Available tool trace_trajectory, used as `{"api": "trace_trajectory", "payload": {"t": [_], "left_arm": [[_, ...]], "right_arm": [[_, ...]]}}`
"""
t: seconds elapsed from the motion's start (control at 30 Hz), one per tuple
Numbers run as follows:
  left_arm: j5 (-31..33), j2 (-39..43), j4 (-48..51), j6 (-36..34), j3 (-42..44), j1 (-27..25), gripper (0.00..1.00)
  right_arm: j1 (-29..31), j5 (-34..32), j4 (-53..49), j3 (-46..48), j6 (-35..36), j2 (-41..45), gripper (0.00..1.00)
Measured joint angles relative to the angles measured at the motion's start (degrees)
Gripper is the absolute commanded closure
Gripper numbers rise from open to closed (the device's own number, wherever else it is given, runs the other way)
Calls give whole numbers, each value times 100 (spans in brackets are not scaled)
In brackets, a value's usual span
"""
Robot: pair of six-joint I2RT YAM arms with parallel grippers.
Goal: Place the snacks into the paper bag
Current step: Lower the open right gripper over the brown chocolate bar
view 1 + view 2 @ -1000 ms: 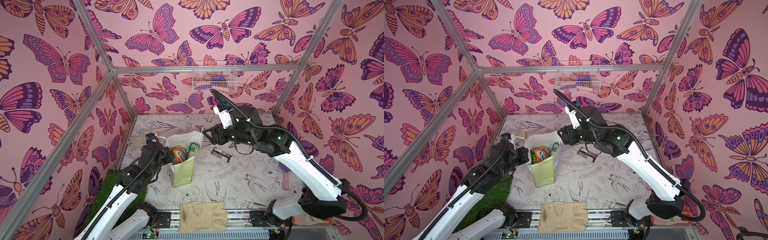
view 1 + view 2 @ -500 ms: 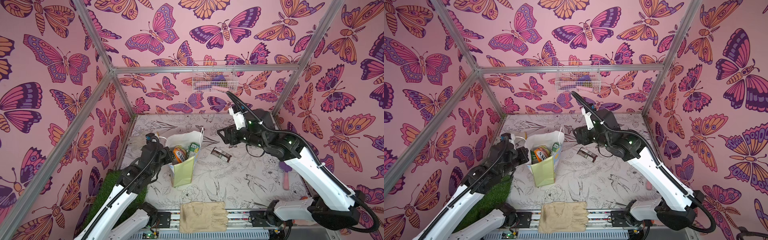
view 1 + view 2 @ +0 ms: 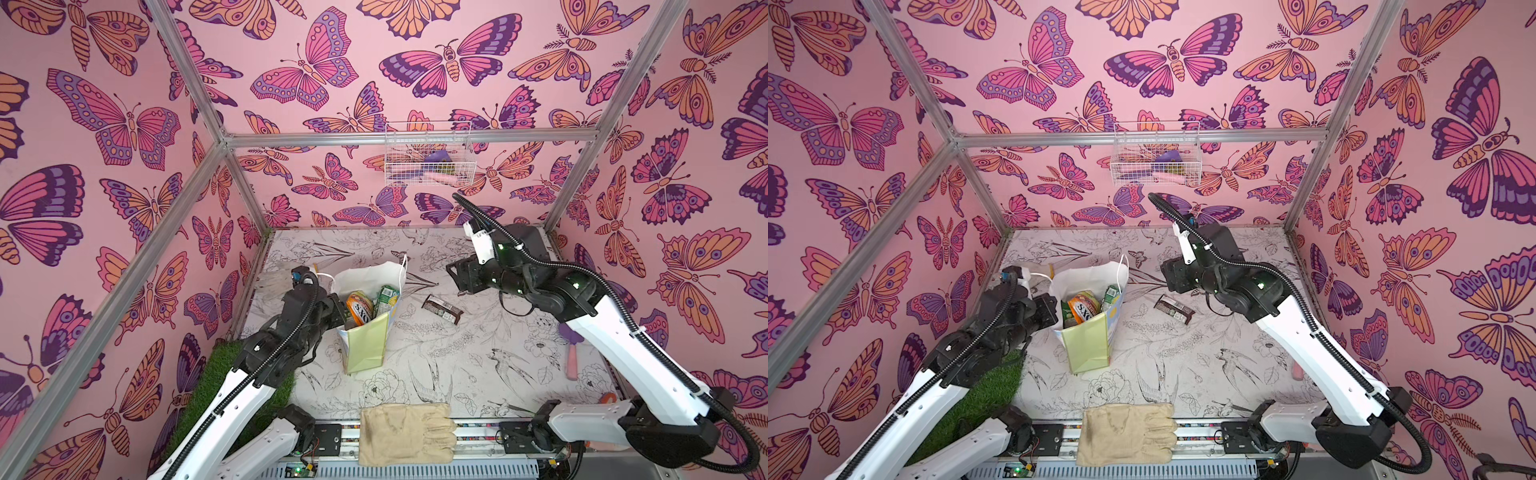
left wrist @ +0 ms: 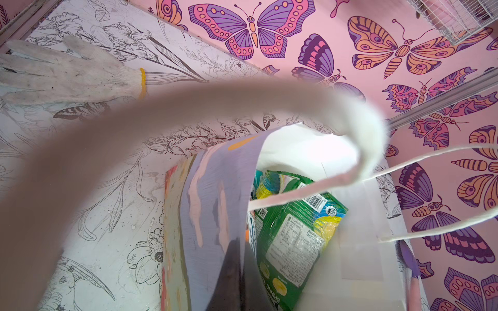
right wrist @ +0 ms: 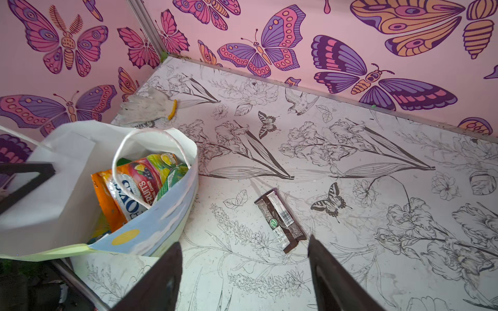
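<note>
Dark brown glossy snack bar [image 5: 280, 220] lies flat on the tabletop [image 3: 457, 374], right of the upright white paper bag [image 3: 368, 347], near the spread right claw [image 5: 242, 242]. The left claw [image 4: 234, 253] pinches the bag's left rim. The thin wrapper could slide away under a shallow closing.

white arms [image 3: 623, 353], black joints [image 3: 552, 291], corrugated black cables [image 3: 540, 261]

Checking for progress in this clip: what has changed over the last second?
The right claw, open and empty, drew back from the paper bag toward the right, ending near the dark brown bar. Nothing was grasped or released. The left claw stays shut on the bag's rim; bag, bar and beige glove unmoved.
</note>
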State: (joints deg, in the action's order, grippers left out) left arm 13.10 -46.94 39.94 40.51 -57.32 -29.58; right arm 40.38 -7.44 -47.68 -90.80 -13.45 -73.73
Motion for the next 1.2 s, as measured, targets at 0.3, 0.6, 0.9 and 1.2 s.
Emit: {"api": "trace_trajectory", "payload": {"t": [0.3, 0.6, 0.9, 1.2], "left_arm": [[0, 7, 2, -2, 0, 0, 100], [4, 13, 22, -2, 0, 0, 100], [17, 31, 44, 0, 0, 0, 100], [20, 39, 61, -2, 0, 0, 100]], "right_arm": [[-87, -129, -35, 254, 476, -212, 24], [-122, -101, 59, 787, 879, -284, 25], [-363, 352, 275, 1073, 973, -555, 25], [-702, 802, 262, 1086, 927, -1145, 25]]}}
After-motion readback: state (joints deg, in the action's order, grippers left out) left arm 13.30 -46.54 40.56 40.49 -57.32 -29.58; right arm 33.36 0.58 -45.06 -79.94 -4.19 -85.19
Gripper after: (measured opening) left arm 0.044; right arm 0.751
